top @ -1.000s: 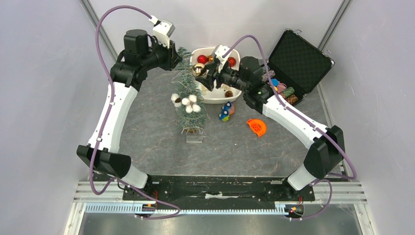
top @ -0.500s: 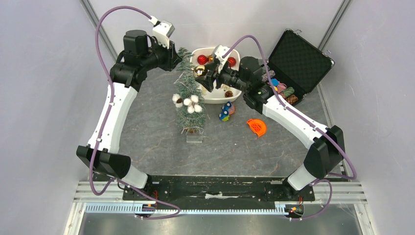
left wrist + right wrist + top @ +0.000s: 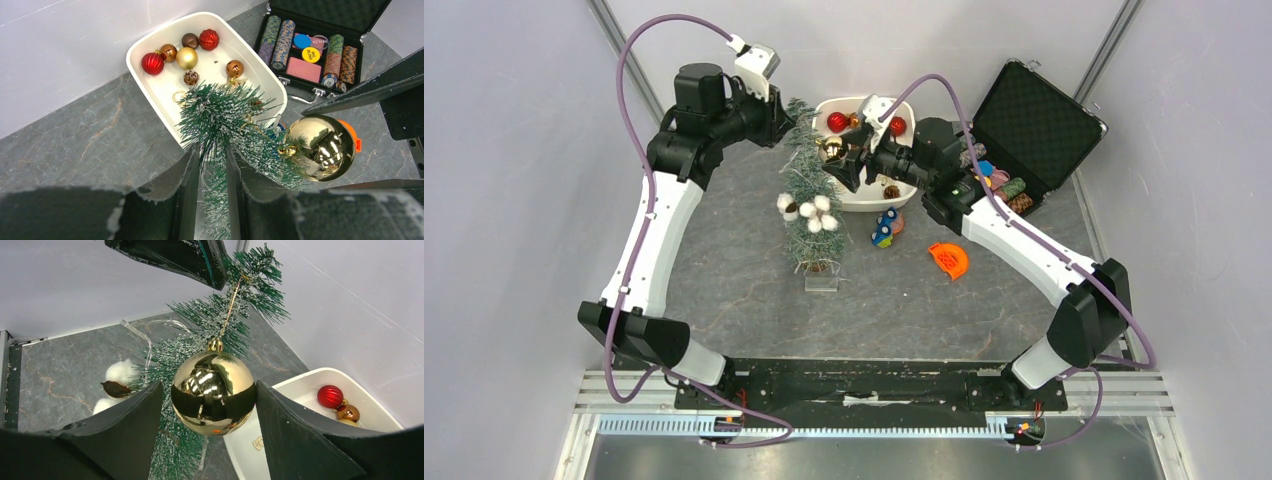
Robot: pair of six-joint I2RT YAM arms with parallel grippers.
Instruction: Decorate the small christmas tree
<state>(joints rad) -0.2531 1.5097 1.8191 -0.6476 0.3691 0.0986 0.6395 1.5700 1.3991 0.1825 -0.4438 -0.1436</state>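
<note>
Right gripper [image 3: 209,385] has its fingers apart on either side of the shiny gold ball ornament [image 3: 322,147]. A sliver of space shows on one side, and on the other the finger is touching the ball or just beside it, so it reads as not clamped. The ball hangs by a thin gold thread [image 3: 231,305] looped over an upper sprig of the small christmas tree [image 3: 812,215]. Left gripper [image 3: 212,160] is closed on the tree's top sprig, steadying it. The tree stands on its clear square base [image 3: 821,283] on the grey stone-look table [image 3: 724,270], just beside the white rounded plastic tray [image 3: 165,87] of spare baubles, with white cotton puffs [image 3: 809,210] already on its middle.

Several things could go wrong from here:
- The loop seems to sit near the tip of a thin, springy branch; a finger brushing the ball as the right arm backs away could drag the thread off, and the ball would drop to the table or into the tray.
- If the left gripper lets go abruptly, the sprig may flick and shed the loop.
- The tree looks light on a small base; a heavy ball high on one side could tip it once nothing holds the top.
</note>
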